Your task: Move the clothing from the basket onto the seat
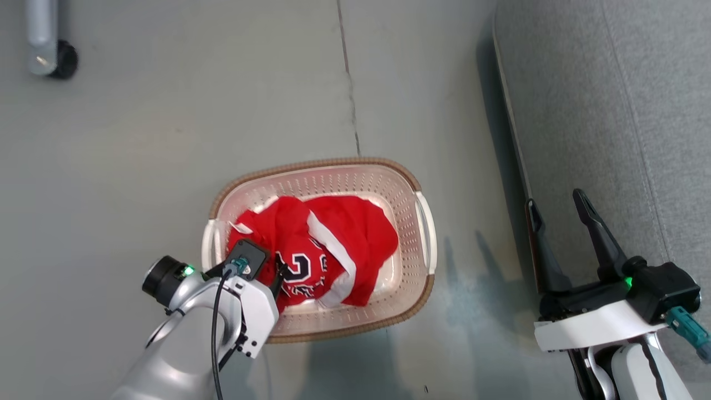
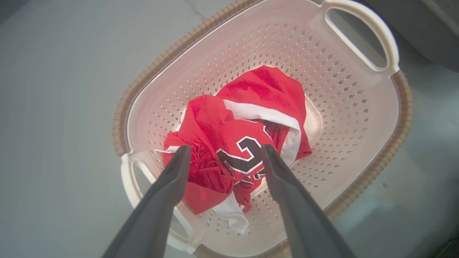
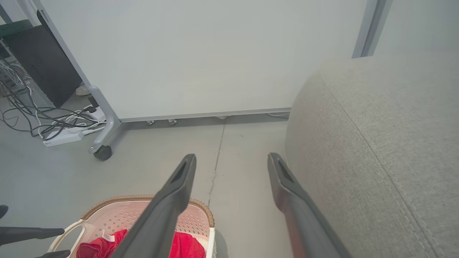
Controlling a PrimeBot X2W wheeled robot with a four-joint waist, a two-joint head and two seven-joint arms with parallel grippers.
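The cream perforated basket [image 1: 425,233] with a brown rim stands on the grey floor, left of the seat [image 1: 611,111]. Crumpled red clothing [image 1: 361,233] with white bands and a dark number lies inside it. My left gripper [image 2: 226,147] hangs open just above the clothing [image 2: 258,89], one finger to each side of the number, near the basket's [image 2: 150,71] handle end. My right gripper [image 1: 554,198] is open and empty at the front edge of the seat [image 3: 376,125]; from the right wrist it [image 3: 232,157] points over the floor beyond the basket [image 3: 200,208].
A wheeled panel frame stands on the floor beyond the basket, its caster [image 1: 61,58] at the far left. Cables and a power strip [image 3: 61,136] lie behind the caster [image 3: 104,152]. A floor seam [image 1: 350,100] runs toward the basket.
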